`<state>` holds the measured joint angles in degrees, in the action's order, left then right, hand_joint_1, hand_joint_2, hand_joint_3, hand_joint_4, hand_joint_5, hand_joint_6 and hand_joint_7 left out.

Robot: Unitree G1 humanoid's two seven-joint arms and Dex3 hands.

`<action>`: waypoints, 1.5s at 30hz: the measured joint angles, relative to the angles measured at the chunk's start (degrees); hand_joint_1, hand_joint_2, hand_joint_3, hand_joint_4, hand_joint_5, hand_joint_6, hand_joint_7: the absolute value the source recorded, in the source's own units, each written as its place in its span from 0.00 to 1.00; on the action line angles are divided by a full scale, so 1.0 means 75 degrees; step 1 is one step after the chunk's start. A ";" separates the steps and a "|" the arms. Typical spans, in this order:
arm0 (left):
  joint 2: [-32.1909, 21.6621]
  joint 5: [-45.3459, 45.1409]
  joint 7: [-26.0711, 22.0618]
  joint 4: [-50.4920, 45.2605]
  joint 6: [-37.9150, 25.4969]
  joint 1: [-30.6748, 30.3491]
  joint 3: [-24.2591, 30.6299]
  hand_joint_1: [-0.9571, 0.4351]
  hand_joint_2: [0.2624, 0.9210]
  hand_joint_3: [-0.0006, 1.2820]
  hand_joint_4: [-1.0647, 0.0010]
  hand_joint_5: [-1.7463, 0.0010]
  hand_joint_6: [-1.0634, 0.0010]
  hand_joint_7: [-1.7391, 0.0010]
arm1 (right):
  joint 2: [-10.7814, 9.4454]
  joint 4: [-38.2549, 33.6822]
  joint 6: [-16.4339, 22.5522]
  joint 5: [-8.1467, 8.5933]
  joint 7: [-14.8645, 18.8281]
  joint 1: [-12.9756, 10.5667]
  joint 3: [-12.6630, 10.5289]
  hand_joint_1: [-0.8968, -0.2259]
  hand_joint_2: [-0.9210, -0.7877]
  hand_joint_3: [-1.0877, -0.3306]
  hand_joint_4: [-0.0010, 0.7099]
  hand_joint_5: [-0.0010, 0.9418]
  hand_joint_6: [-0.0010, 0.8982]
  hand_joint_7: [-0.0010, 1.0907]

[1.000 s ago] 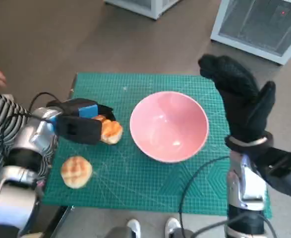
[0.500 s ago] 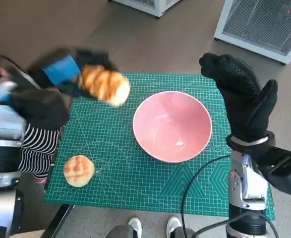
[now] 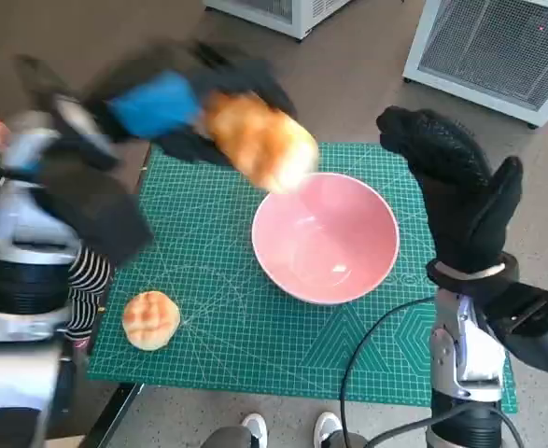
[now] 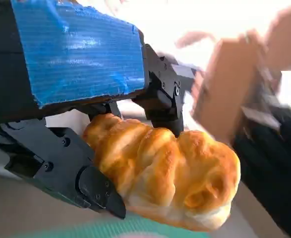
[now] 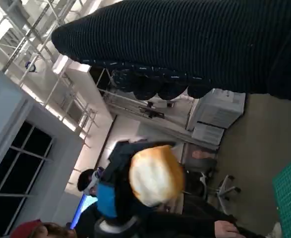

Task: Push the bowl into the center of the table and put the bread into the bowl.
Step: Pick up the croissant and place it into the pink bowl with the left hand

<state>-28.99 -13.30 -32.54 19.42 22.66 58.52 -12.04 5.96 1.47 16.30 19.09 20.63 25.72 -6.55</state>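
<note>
Here the golden-brown, lumpy twisted bread roll [image 3: 259,140] is gripped by the blue-taped black left hand [image 3: 175,107], raised above the far left rim of the round pink bowl [image 3: 325,238]. That bowl sits on the green cutting-mat surface [image 3: 217,317]. A second round, scored bun [image 3: 150,319] lies well left of the bowl. The black-gloved right hand [image 3: 460,201] stands upright just right of the bowl, fingers apart, holding nothing.

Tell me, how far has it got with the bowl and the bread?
The pink bowl already sits about mid-mat, so the push looks done. In hand: the left hand grips a golden loaf in the air by the bowl's rim, not yet released. The right hand hovers open beside the bowl. A round bun still lies on the green mat.
</note>
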 measured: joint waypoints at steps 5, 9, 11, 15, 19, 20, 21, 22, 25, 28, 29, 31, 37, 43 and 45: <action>0.0492 -0.0521 0.0075 0.0816 0.0323 0.0206 -0.0560 0.69 0.98 0.01 0.23 0.42 0.37 0.36 | -0.0002 0.0017 -0.0001 0.0008 -0.0007 -0.0043 -0.0004 0.33 0.00 0.59 0.24 0.01 0.06 0.54; 0.0834 -0.1007 0.0260 0.1632 0.0545 0.0337 -0.0964 0.69 0.99 0.01 0.24 0.40 0.39 0.35 | 0.0004 0.0071 -0.0005 0.0077 -0.0018 -0.0119 -0.0037 0.33 0.00 0.60 0.24 0.01 0.06 0.54; 0.1013 -0.1320 0.0357 0.2072 0.0643 0.0412 -0.1200 0.69 1.00 0.01 0.25 0.39 0.39 0.36 | 0.0009 0.0128 -0.0010 0.0114 -0.0042 -0.0186 -0.0045 0.33 0.00 0.60 0.24 0.01 0.06 0.54; 0.1278 -0.1717 0.0551 0.2799 0.0866 0.0540 -0.1509 0.69 1.00 0.01 0.25 0.37 0.39 0.37 | 0.0010 0.0228 -0.0031 0.0112 -0.0097 -0.0275 -0.0042 0.32 0.00 0.60 0.25 0.01 0.06 0.53; 0.1473 -0.1933 0.0684 0.3405 0.1022 0.0658 -0.1709 0.69 1.00 0.02 0.26 0.36 0.39 0.38 | 0.0019 0.0284 -0.0037 0.0106 -0.0149 -0.0315 -0.0042 0.32 0.00 0.60 0.25 0.01 0.07 0.53; 0.1516 -0.2012 0.0729 0.3551 0.1056 0.0688 -0.1752 0.69 1.00 0.02 0.26 0.36 0.39 0.37 | 0.0026 0.0289 -0.0037 0.0103 -0.0170 -0.0324 -0.0043 0.32 0.00 0.60 0.25 0.01 0.07 0.53; 0.1549 -0.2074 0.0751 0.3662 0.1076 0.0716 -0.1799 0.69 1.00 0.02 0.27 0.35 0.40 0.37 | 0.0029 0.0290 -0.0038 0.0102 -0.0186 -0.0329 -0.0042 0.32 0.00 0.60 0.25 0.01 0.07 0.53; 0.1571 -0.2119 0.0764 0.3755 0.1084 0.0736 -0.1840 0.69 1.00 0.03 0.28 0.35 0.41 0.37 | 0.0031 0.0291 -0.0038 0.0100 -0.0196 -0.0333 -0.0042 0.32 0.00 0.60 0.25 0.01 0.07 0.53; 0.1652 -0.2177 0.0724 0.3992 0.0970 0.0766 -0.1936 0.68 0.98 0.08 0.39 0.38 0.53 0.39 | 0.0045 0.0298 -0.0038 0.0093 -0.0228 -0.0353 -0.0038 0.32 0.00 0.60 0.25 0.00 0.07 0.52; 0.1762 -0.2238 0.0359 0.4110 0.0466 0.0768 -0.2036 0.64 0.94 0.05 0.55 0.75 0.60 0.72 | 0.0048 0.0306 -0.0038 0.0084 -0.0266 -0.0371 -0.0030 0.32 0.00 0.60 0.24 0.00 0.07 0.52; 0.1786 -0.2273 0.0191 0.4116 0.0270 0.0767 -0.2073 0.63 0.90 0.03 0.65 0.84 0.65 0.81 | 0.0048 0.0307 -0.0038 0.0068 -0.0272 -0.0375 -0.0028 0.32 0.00 0.60 0.24 0.00 0.07 0.52; 0.1814 -0.2292 -0.0230 0.4092 -0.0169 0.0761 -0.2125 0.61 0.86 0.01 0.76 0.94 0.70 0.90 | 0.0047 0.0308 -0.0038 0.0052 -0.0278 -0.0385 -0.0020 0.32 0.00 0.60 0.23 0.00 0.07 0.51; 0.1601 -0.2133 -0.0841 0.3356 -0.0648 0.0493 -0.2010 0.53 0.80 0.00 0.86 0.99 0.73 0.97 | 0.0047 0.0324 -0.0038 0.0014 -0.0293 -0.0399 -0.0014 0.32 0.00 0.60 0.22 0.00 0.07 0.50; 0.0958 -0.1540 -0.1043 0.1905 -0.0466 -0.0139 -0.1453 0.50 0.78 0.00 0.88 1.00 0.73 0.98 | 0.0047 0.0333 -0.0054 -0.0010 -0.0297 -0.0400 -0.0007 0.32 0.00 0.60 0.22 0.00 0.07 0.50; 0.0638 -0.1244 -0.1219 0.1310 -0.0423 -0.0403 -0.1186 0.50 0.78 0.00 0.89 1.00 0.73 0.98 | 0.0046 0.0334 -0.0056 -0.0006 -0.0296 -0.0397 -0.0008 0.32 0.00 0.60 0.22 0.00 0.07 0.50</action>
<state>-24.20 -22.62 -41.69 29.24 19.49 55.50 -20.93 6.30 3.98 15.88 19.04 18.41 22.74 -6.61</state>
